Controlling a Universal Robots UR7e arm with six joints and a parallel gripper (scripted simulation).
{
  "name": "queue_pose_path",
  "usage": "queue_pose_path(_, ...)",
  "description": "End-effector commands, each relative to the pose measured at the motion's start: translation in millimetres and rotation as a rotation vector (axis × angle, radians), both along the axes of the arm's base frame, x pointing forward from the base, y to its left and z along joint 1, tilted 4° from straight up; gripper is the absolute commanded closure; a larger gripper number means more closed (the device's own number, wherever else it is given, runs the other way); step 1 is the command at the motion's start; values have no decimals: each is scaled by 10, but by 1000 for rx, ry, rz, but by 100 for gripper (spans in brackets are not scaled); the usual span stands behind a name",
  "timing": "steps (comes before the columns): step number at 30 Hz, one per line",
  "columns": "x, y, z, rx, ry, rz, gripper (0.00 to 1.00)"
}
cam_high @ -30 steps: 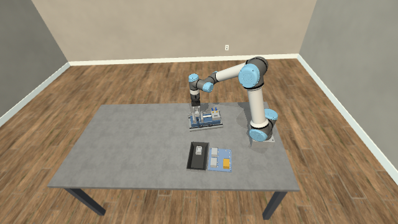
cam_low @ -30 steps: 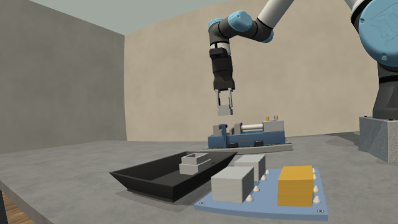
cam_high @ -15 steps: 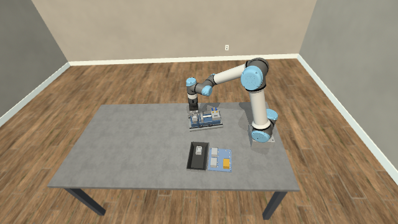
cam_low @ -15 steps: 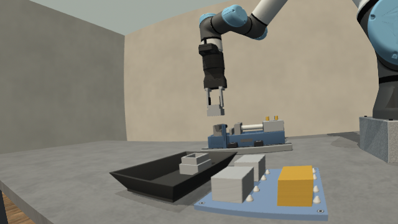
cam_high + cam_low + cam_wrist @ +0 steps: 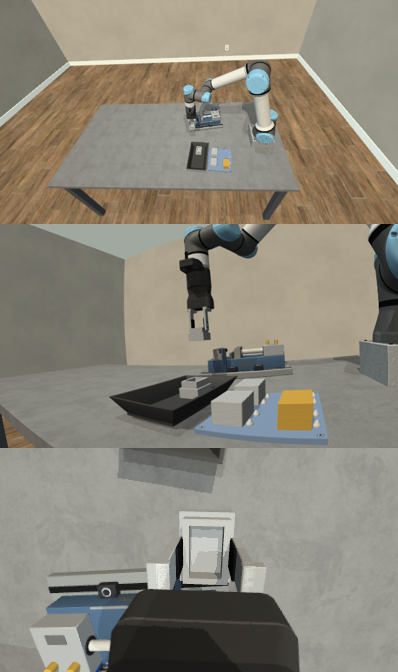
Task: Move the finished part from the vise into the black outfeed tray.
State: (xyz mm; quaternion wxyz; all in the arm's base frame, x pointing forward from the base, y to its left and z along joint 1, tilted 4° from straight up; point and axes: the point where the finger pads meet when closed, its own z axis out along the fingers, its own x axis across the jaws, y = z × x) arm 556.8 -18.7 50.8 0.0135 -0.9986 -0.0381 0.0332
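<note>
No readable text, label, brand or number appears in any view; the vise (image 5: 249,361), tray (image 5: 149,407), blocks and arm carry no legible markings, and the wall outlet (image 5: 227,47) is unlettered.

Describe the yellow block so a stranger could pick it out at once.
On the grey table, find the black outfeed tray; a blue fixture plate lies right beside it. Of the three blocks standing on that plate, take the yellow block: the other two are grey.
</note>
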Motion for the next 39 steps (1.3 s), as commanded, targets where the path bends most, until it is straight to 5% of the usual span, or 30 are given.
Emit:
queue_pose_path(1,23,487,20,-5,-1,-28,100)
queue_pose_path(23,-250,1993,59,-9,3,-111,100)
queue_pose_path(39,-436,2478,72,-11,6,-140,100)
